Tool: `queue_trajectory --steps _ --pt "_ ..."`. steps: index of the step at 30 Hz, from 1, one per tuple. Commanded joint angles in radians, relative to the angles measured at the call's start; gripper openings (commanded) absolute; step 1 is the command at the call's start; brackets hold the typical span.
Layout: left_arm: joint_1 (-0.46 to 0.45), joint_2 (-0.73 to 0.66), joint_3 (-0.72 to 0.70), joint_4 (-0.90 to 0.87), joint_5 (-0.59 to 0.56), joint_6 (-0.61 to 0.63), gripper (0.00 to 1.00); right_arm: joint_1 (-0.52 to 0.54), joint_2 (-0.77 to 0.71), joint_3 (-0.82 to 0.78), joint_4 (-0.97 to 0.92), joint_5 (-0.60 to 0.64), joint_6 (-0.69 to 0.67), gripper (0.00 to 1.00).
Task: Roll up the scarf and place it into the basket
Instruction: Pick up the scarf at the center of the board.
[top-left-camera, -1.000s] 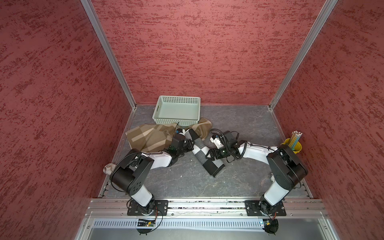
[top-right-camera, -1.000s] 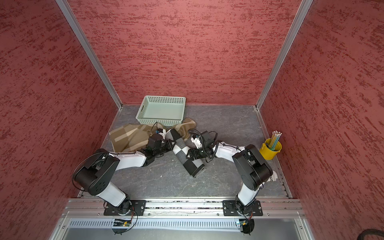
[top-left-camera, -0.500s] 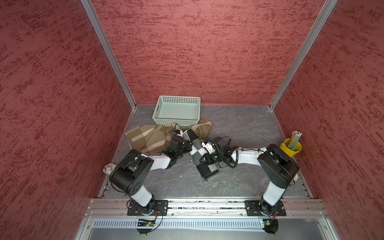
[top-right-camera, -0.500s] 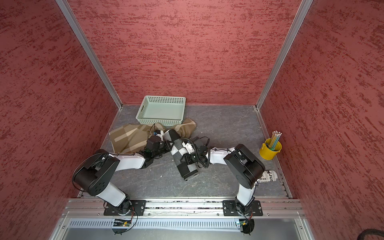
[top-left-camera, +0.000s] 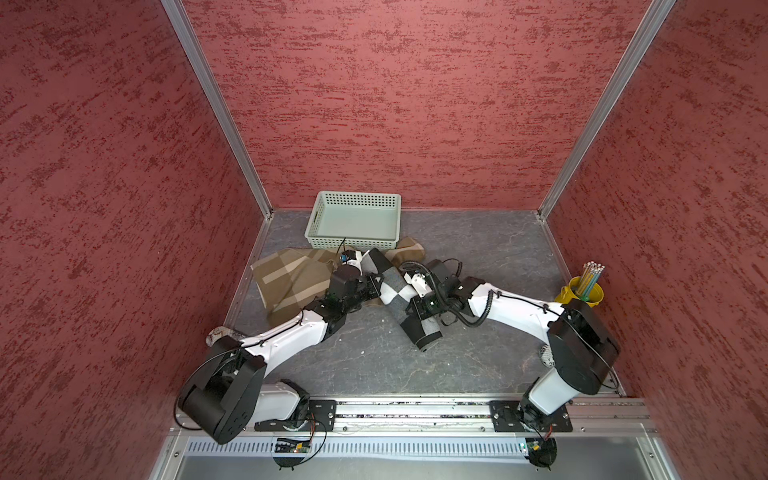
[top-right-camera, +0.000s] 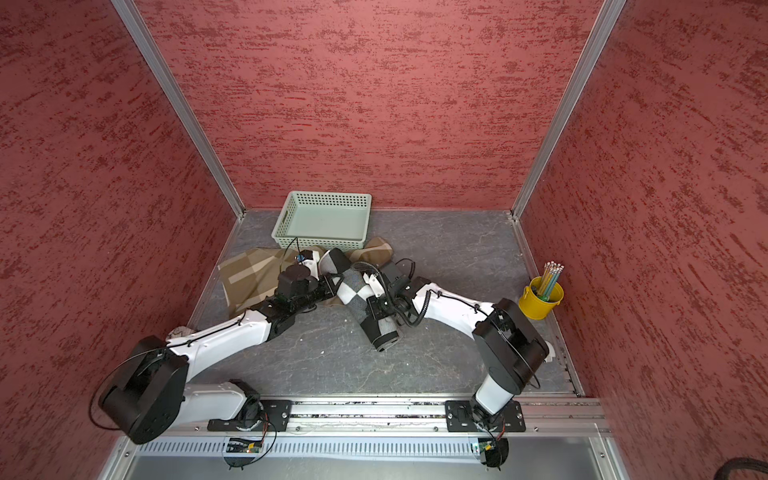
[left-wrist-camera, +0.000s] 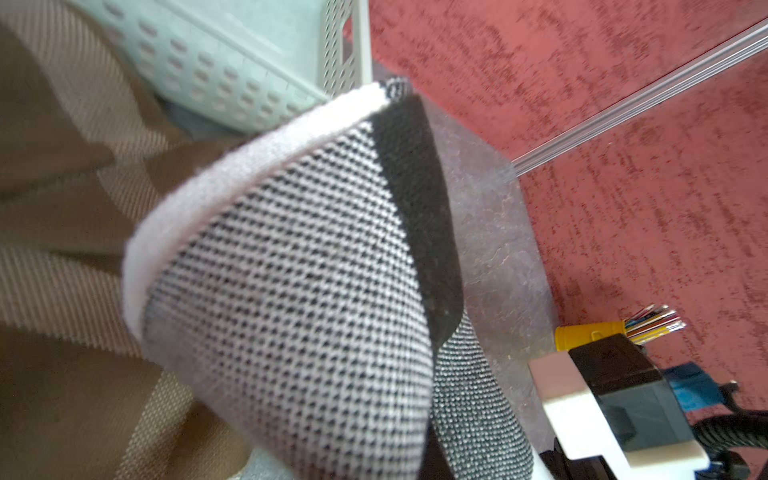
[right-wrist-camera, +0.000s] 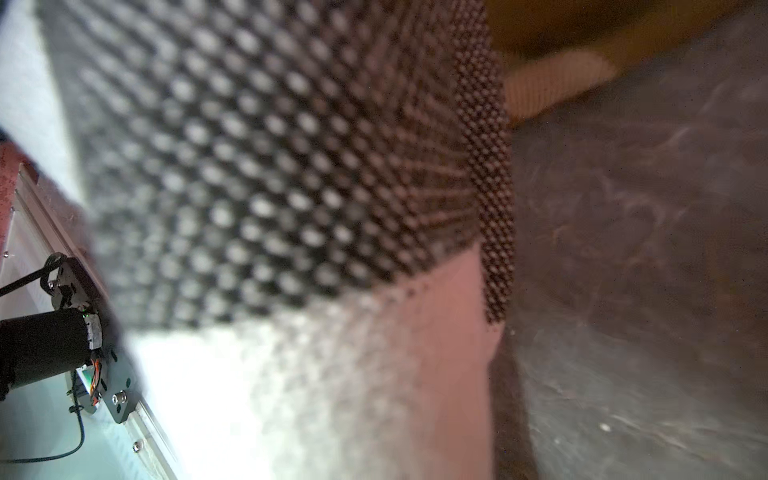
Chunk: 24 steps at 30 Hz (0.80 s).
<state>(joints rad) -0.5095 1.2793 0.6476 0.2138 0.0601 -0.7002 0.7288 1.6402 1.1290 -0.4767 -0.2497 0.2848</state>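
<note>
scarf: checked scarf (top-left-camera: 395, 291) rolled, lying diagonally mid-table, just near of the mint-green basket (top-left-camera: 353, 243), far end on the brown plaid cloth (top-left-camera: 291, 278) | left gripper (top-left-camera: 375, 284): clenched on the roll's left side | right gripper (top-left-camera: 414, 309): against the roll's right side, fingers hidden by fabric, grip cannot be told

A robotics lab test cell: two white-and-black robot arms (top-left-camera: 286, 336) bolted to a metal rail (top-left-camera: 415, 409) at the front of a grey worktop (top-left-camera: 478, 249), boxed in on three sides by red textured wall panels (top-left-camera: 395, 104) joined by aluminium corner posts (top-left-camera: 215, 104).
</note>
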Motion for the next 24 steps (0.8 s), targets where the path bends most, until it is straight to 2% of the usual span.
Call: queue_trajectory --steps 1,7,12,16,20,24 --pt "0.038 -0.041 0.073 0.009 -0.023 0.052 0.00 -0.025 0.014 0.148 -0.206 0.171 -0.125 0.00" --pt "0.160 0.036 0.191 0.125 0.068 0.085 0.00 -0.104 0.168 0.526 -0.279 0.319 -0.276 0.00" --pt "0.281 0.227 0.395 0.244 0.196 0.103 0.00 -0.150 0.368 0.866 -0.246 0.369 -0.433 0.00" --pt "0.347 0.403 0.534 0.329 0.246 0.106 0.00 -0.168 0.561 1.125 -0.121 0.366 -0.552 0.00" --pt "0.414 0.529 0.597 0.455 0.293 0.073 0.00 -0.172 0.760 1.374 -0.010 0.342 -0.626 0.00" --pt "0.466 0.621 0.640 0.540 0.317 0.052 0.00 -0.172 0.860 1.431 0.184 0.318 -0.703 0.00"
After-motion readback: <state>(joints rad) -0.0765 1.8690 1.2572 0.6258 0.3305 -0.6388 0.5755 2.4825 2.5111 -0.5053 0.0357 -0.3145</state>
